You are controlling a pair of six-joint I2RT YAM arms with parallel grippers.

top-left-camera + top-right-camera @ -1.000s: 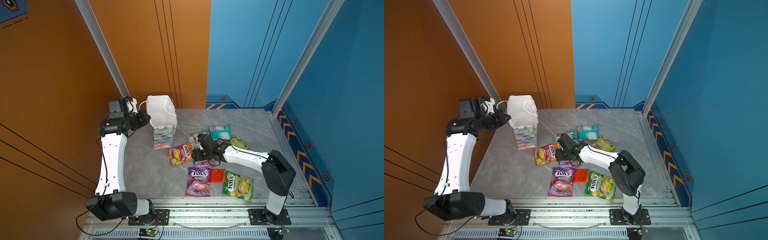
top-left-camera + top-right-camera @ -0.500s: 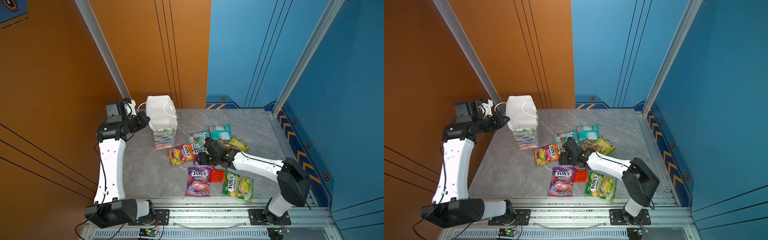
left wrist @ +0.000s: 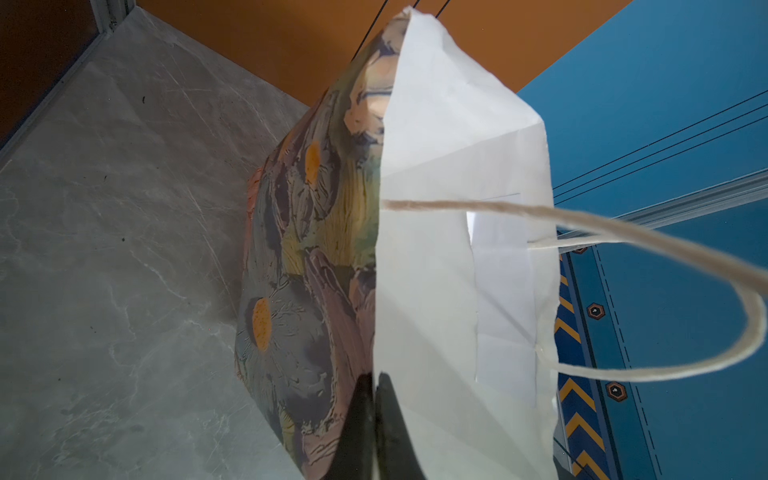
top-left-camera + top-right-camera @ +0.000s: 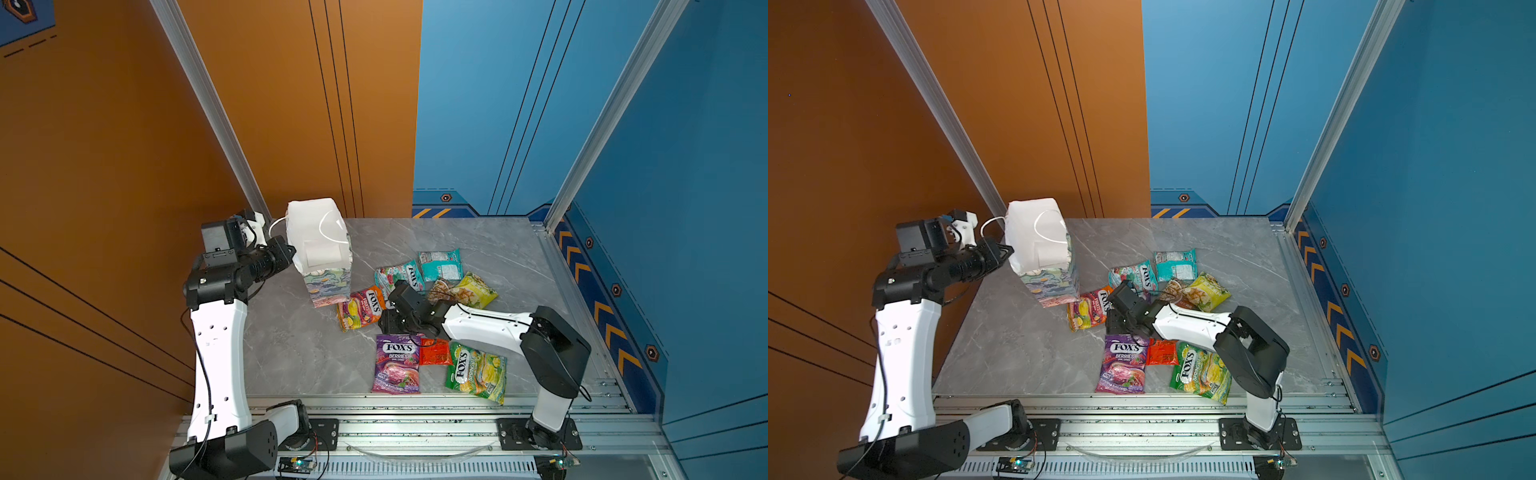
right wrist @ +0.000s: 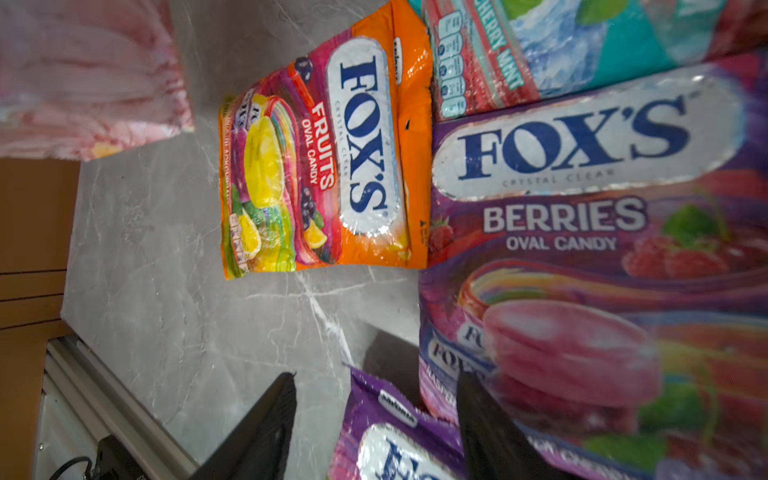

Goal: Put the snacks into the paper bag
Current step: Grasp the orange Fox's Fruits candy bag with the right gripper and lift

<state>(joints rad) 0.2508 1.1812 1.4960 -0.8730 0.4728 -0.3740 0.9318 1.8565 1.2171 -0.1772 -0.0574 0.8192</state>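
The paper bag (image 4: 320, 245) (image 4: 1038, 241) stands tilted at the back left, its white inside facing up. My left gripper (image 4: 291, 253) (image 4: 1009, 251) (image 3: 376, 415) is shut on the bag's near rim (image 3: 436, 166), one finger outside and one inside. The snacks lie in a cluster right of the bag. My right gripper (image 4: 390, 324) (image 4: 1115, 326) (image 5: 374, 432) hangs open low over them. The top edge of a purple FOX'S packet (image 5: 395, 449) (image 4: 397, 365) lies between its fingers, not pinched. A second purple packet (image 5: 582, 232) sits by one finger, hidden under the arm in both top views.
An orange FOX'S packet (image 4: 361, 309) (image 5: 328, 166) lies beside the bag's foot. Teal packets (image 4: 399, 276) (image 4: 440, 266) and a yellow chip bag (image 4: 469, 291) lie behind the right gripper. A small red packet (image 4: 434, 351) and a green FOX'S packet (image 4: 476, 372) lie near the table's front edge.
The right arm's elbow swung out to the right and came back, and its gripper shifted a little toward the front. The left gripper and the bag moved slightly forward.
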